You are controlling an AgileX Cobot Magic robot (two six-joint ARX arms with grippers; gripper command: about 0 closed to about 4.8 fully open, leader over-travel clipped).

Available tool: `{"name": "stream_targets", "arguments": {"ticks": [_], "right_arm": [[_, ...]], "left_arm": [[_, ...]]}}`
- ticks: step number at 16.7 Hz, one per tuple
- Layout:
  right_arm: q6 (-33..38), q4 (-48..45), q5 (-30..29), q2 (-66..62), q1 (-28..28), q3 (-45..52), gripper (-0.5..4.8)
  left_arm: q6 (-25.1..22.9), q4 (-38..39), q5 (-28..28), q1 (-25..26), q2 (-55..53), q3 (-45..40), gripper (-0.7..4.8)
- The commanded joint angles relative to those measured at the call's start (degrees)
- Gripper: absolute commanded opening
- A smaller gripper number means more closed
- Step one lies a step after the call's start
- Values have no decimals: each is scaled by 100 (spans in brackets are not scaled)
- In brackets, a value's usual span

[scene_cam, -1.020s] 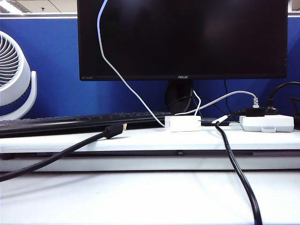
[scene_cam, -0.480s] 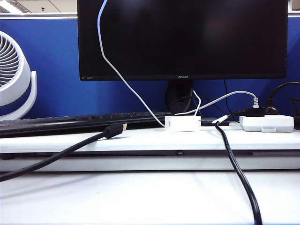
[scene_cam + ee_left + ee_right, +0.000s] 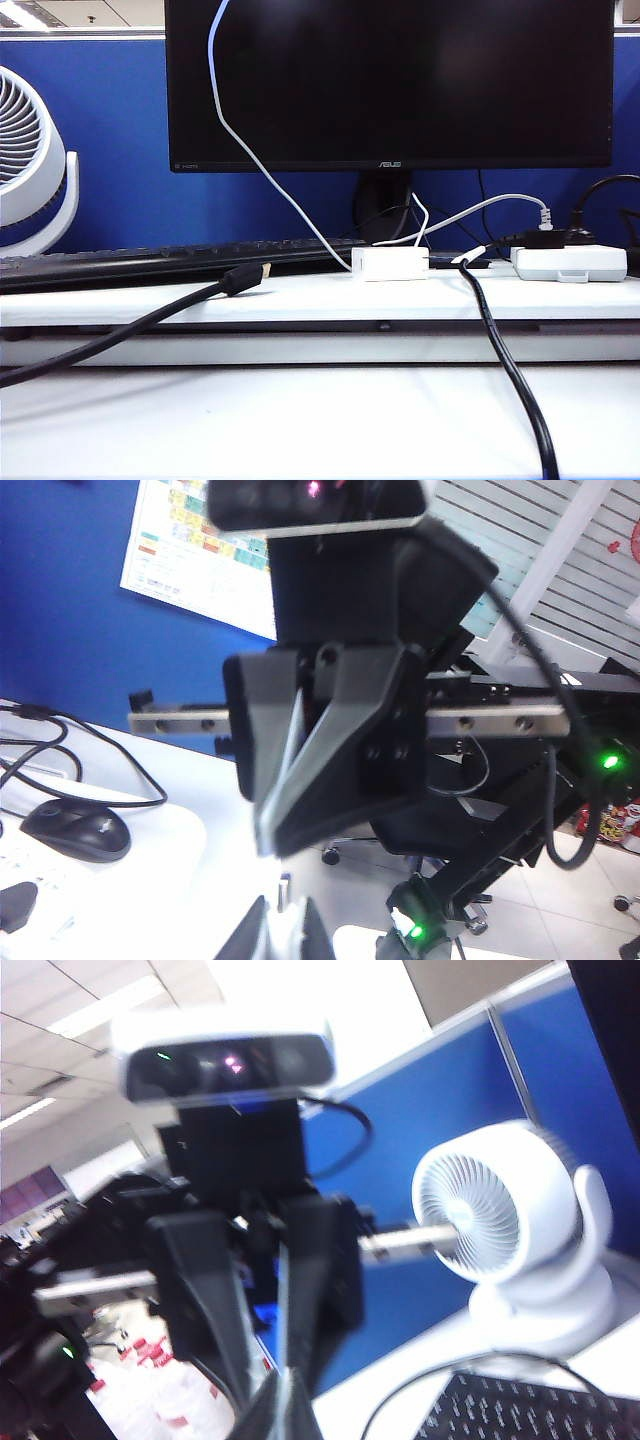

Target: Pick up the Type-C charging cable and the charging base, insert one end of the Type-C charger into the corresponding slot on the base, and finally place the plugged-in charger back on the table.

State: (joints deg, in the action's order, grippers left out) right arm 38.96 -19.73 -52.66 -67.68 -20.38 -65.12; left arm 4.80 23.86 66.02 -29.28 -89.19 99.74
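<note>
Charging gear resting on raised white shelf [image 3: 300, 298]
Small white rectangular plastic charging base [image 3: 390, 264] touches thin white Type-C charging cable [image 3: 262, 170]; left gripper [image 3: 285, 820] and right gripper [image 3: 285, 1390] fingers closed, empty, aloft.

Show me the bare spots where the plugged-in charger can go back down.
Free: the front table between the thick black cable and the other black cable; the shelf between them. Crowded: around the charging base and white box.

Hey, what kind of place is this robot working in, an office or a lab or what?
Most likely an office cubicle desk: a dark monitor stands before a blue partition wall, with a black keyboard on the raised shelf and a white desk fan beside it.
</note>
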Motion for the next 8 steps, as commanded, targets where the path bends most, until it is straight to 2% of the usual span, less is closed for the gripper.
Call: {"name": "stream_targets", "arguments": {"ticks": [1, 4, 6, 8], "right_arm": [[46, -144, -22, 11, -133, -20, -6], [-57, -164, 149, 44, -70, -20, -6], [-107, -114, 125, 138, 192, -20, -6], [-116, 118, 92, 140, 195, -17, -6]], "left_arm": [[15, -37, 70, -9, 26, 17, 24], [17, -33, 79, -7, 28, 17, 24], [13, -37, 72, -7, 28, 17, 24], [11, -81, 70, -7, 28, 20, 24]]}}
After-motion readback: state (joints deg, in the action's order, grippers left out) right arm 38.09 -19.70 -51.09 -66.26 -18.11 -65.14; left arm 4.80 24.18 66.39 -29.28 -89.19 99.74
